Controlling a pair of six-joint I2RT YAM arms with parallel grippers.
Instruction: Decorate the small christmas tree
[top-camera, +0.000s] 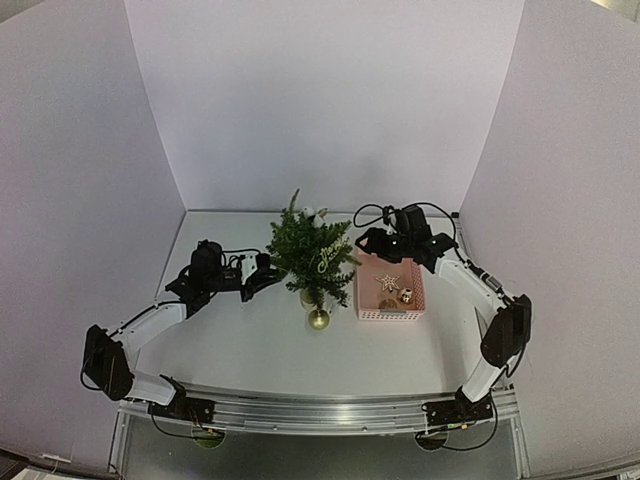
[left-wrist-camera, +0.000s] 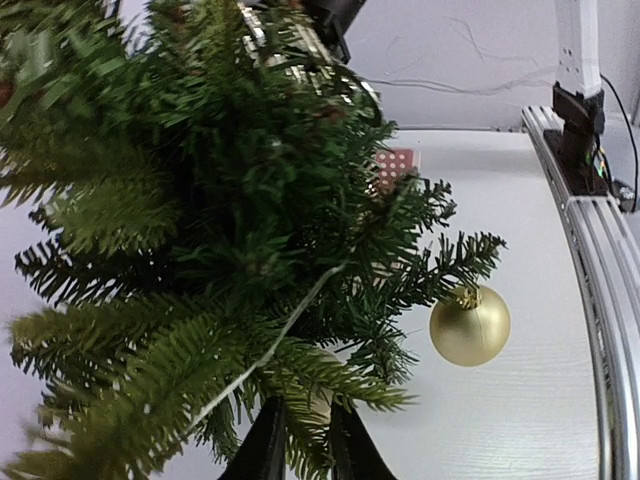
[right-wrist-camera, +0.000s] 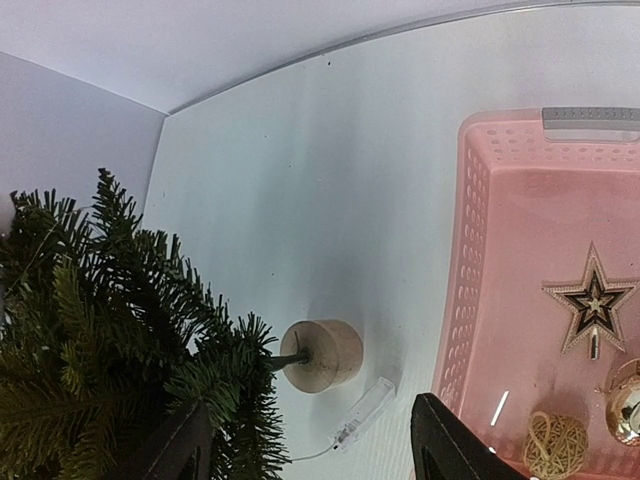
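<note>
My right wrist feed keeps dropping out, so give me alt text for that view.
The right end effector hangs open above the white table, between the small christmas tree on the left, with its pale round base, and a pink basket on the right. The basket holds a star ornament, a woven ball and a gold bauble.

The small christmas tree (top-camera: 312, 252) stands near the middle of the surface (top-camera: 250, 350), on its base (right-wrist-camera: 320, 355). A basket (top-camera: 390, 316) sits just right of it, and a small wired box (right-wrist-camera: 365, 412) lies between the base and the basket. A ball (top-camera: 319, 320) hangs from a low branch on the tree's near side. In the basket, a star (right-wrist-camera: 593, 300) lies behind a woven ball (right-wrist-camera: 555, 445) and a round ornament (right-wrist-camera: 625, 415). The left gripper (top-camera: 270, 271) is at the tree's left side. The right gripper (top-camera: 366, 240) is by the basket's far left corner.
</note>
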